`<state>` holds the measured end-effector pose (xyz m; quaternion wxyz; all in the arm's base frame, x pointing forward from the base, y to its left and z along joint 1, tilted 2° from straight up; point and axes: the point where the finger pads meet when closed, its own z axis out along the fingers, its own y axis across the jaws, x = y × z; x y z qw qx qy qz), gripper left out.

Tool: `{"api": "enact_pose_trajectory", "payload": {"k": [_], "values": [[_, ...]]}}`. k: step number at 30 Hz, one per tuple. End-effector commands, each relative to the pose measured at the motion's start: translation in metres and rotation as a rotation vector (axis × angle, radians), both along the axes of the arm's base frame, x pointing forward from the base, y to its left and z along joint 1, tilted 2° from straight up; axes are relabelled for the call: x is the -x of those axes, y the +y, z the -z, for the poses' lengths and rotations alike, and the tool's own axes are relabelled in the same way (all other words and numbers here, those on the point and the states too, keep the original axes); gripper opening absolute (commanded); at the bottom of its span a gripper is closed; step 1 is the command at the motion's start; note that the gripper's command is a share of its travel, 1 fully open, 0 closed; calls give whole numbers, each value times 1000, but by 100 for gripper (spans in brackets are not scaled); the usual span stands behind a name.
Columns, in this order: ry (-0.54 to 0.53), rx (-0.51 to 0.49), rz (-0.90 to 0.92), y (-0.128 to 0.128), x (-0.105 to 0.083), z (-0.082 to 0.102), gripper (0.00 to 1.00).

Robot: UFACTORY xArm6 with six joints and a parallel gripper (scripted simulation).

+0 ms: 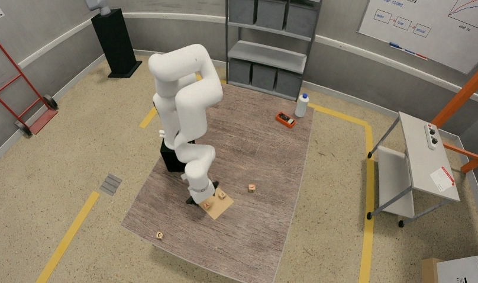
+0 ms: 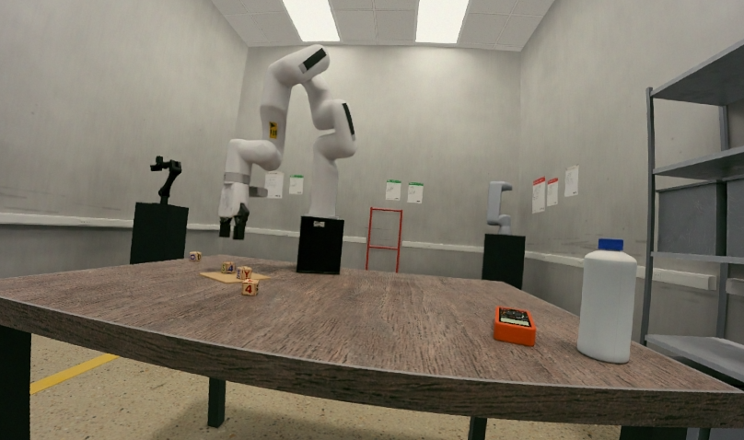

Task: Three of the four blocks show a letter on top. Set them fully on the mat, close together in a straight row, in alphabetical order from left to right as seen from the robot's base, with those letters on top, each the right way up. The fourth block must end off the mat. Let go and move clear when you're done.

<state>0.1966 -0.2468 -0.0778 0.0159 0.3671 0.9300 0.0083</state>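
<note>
The tan mat (image 1: 217,205) lies on the wooden table; it also shows in the exterior view (image 2: 230,276). Two small wooden blocks rest on it: one with a red mark on top (image 1: 206,205) (image 2: 227,267) and one beside it (image 1: 222,195) (image 2: 244,272), showing a Y on its side. A third block (image 1: 251,187) (image 2: 249,286), showing a 4 on its side, sits on the table off the mat. A fourth block (image 1: 159,235) (image 2: 194,255) sits near a table corner and shows a 6 on top. My gripper (image 2: 231,227) hangs open and empty well above the mat, apart from every block.
An orange device (image 1: 285,119) (image 2: 514,325) and a white bottle (image 1: 301,105) (image 2: 606,299) stand at the table's other end. My black base (image 1: 172,160) sits on the table edge. A grey shelf unit (image 1: 269,45) stands behind the table.
</note>
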Motion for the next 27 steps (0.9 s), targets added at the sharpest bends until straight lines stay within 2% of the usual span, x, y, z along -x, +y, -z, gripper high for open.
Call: {"api": "enact_pose_trajectory", "payload": {"k": [1, 10, 23, 25, 26, 27], "values": [[3, 0, 0, -1, -1, -1, 100], [2, 1, -23, 0, -3, -1, 100], [-13, 11, -492, 14, -51, 0, 100], [-13, 11, -492, 14, -51, 0, 100], [-15, 14, -590, 17, -61, 0, 100], [-15, 14, -607, 18, -63, 0, 100]]}}
